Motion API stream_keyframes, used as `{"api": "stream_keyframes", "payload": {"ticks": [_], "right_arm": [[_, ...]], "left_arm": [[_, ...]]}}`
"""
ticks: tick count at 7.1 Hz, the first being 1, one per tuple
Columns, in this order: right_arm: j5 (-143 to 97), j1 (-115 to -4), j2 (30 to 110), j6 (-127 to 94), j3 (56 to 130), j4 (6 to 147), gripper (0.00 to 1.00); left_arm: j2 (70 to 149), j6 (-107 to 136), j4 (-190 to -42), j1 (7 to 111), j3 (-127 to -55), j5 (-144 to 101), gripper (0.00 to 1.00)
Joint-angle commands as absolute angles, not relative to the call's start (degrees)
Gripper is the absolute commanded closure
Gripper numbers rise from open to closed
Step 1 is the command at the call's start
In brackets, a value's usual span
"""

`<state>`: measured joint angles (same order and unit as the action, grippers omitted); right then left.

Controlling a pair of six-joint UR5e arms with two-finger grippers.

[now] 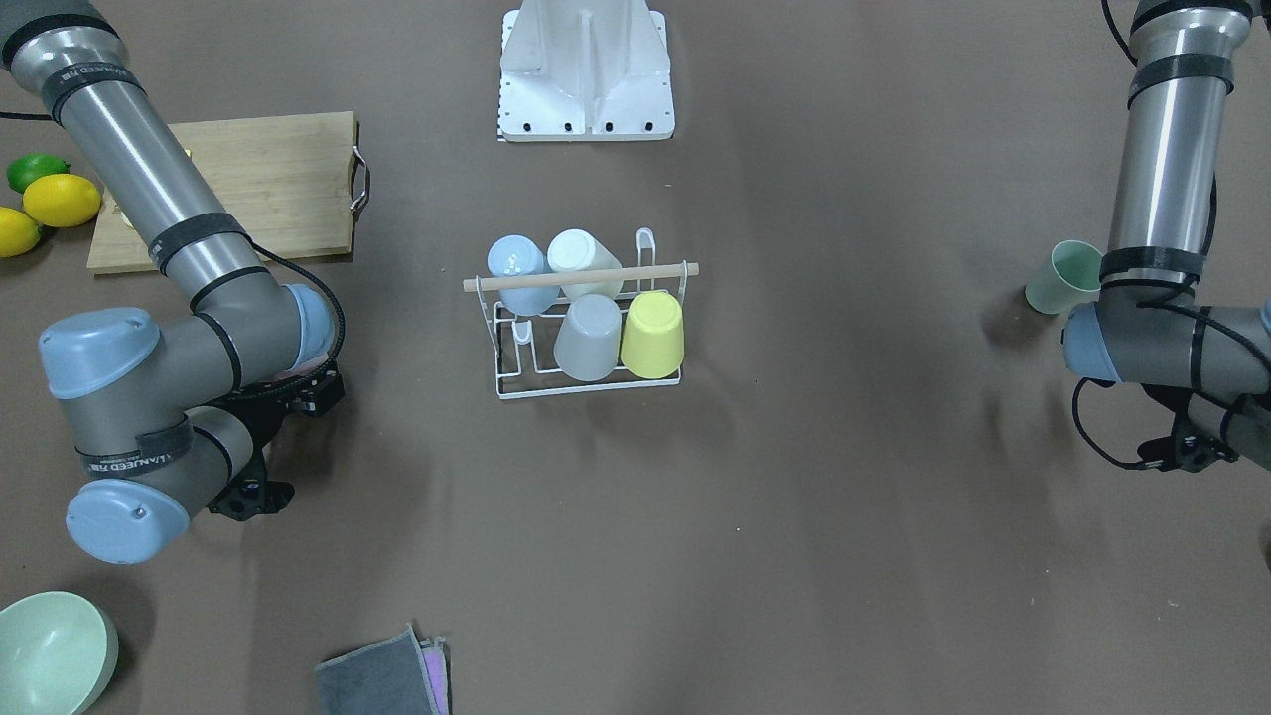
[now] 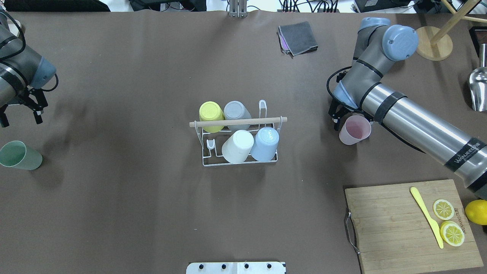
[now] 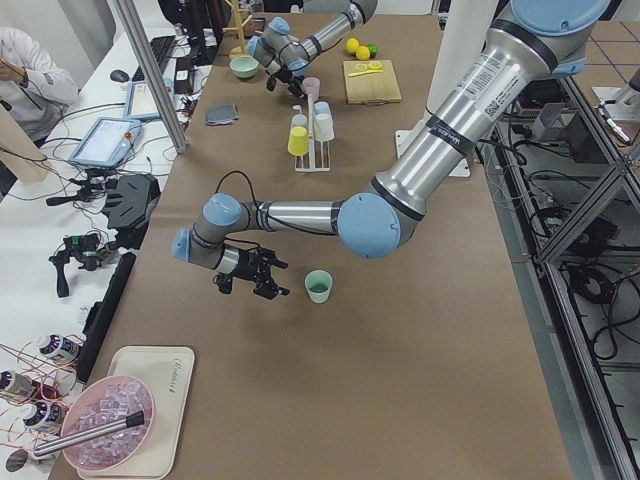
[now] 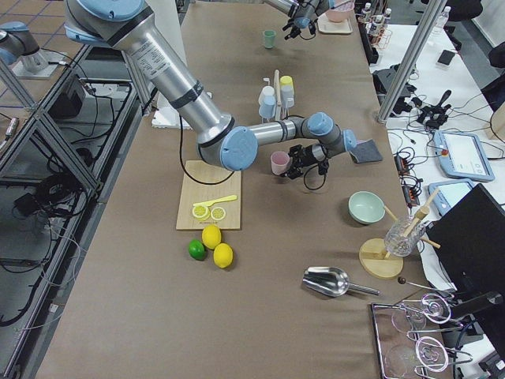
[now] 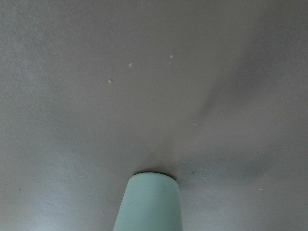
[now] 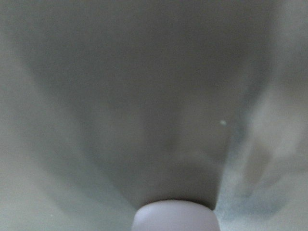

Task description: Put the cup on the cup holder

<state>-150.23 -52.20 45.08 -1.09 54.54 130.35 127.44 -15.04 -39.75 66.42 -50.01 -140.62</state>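
Observation:
The white wire cup holder (image 2: 205,161) with a wooden rod handle stands mid-table. It bears a yellow, a grey, a white and a blue cup upside down on its prongs; it also shows in the front view (image 1: 506,382). A pink cup (image 2: 354,129) stands upright on the table to its right. My right gripper (image 2: 336,118) is open and close beside the pink cup; I cannot tell whether it touches. A green cup (image 2: 19,155) stands at the far left. My left gripper (image 2: 21,114) is open and apart from it. Both wrist views show only a cup's lower part.
A wooden cutting board (image 2: 395,228) with lemon slices and a yellow knife (image 2: 426,215) lies at the near right, a whole lemon (image 2: 477,211) beside it. A grey cloth (image 2: 298,37) lies at the far side. A green bowl (image 1: 50,650) and a white mount (image 1: 586,74) show in the front view.

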Motion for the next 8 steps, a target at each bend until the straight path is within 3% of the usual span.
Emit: {"api": "stream_keyframes", "payload": {"ticks": [1,8], "right_arm": [[-150.5,-51.3,45.1,-1.1,54.5,131.7,0.0],[-151.1,-50.9,45.2,5.1,54.6,137.5,0.02]], "left_arm": [[127.0,-18.3,-36.5,65.7,-50.0,-140.6,0.03],[125.0,-20.8,-36.7,63.1,-50.3,-141.1,0.03]]}}
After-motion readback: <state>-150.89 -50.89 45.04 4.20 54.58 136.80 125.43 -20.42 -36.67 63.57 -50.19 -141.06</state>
